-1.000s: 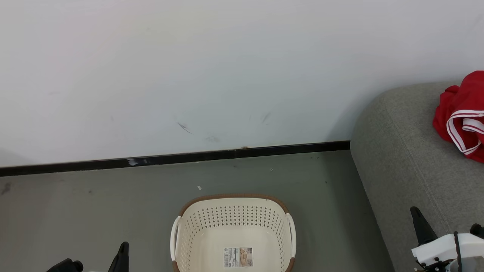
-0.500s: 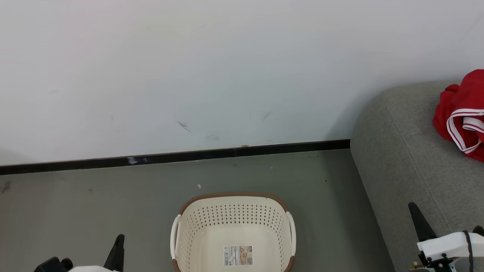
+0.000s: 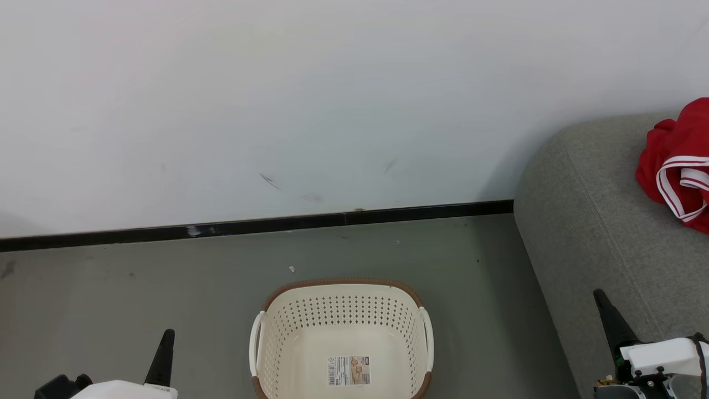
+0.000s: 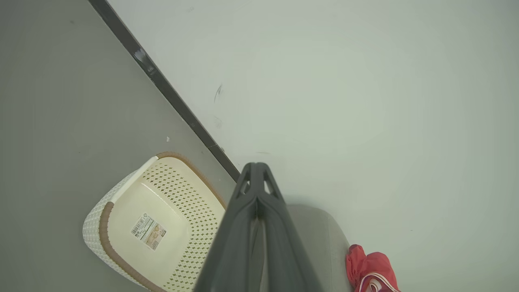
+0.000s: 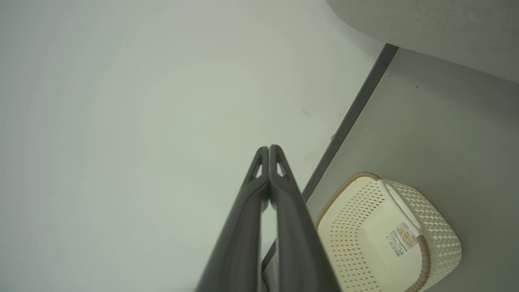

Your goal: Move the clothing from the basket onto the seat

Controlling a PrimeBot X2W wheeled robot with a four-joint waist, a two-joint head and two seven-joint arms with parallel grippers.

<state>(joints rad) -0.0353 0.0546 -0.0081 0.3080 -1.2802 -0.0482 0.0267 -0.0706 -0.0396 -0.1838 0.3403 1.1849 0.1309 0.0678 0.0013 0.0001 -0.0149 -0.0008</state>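
Red clothing (image 3: 678, 166) with white stripe trim lies bunched on the grey seat (image 3: 598, 233) at the right edge; its red bundle (image 4: 371, 269) also shows in the left wrist view. The cream basket (image 3: 342, 292) with a brown rim stands on the floor at bottom centre, with just a paper label on its bottom. It also appears as the basket (image 4: 121, 198) in the left wrist view and the basket (image 5: 438, 231) in the right wrist view. My left gripper (image 3: 163, 348) is low at the left, shut and holding nothing (image 4: 256, 166). At the lower right, over the seat's front, my right gripper (image 3: 604, 305) is shut too, fingers pressed together (image 5: 269, 148).
A white wall (image 3: 277, 111) with a black baseboard (image 3: 249, 227) runs behind the basket. Grey floor (image 3: 138, 293) lies to the left of the basket and between the basket and the seat.
The whole head view has shifted slightly, so the camera moved. Both grippers sit a little higher in that view and stay shut. Clothing and basket keep their places.
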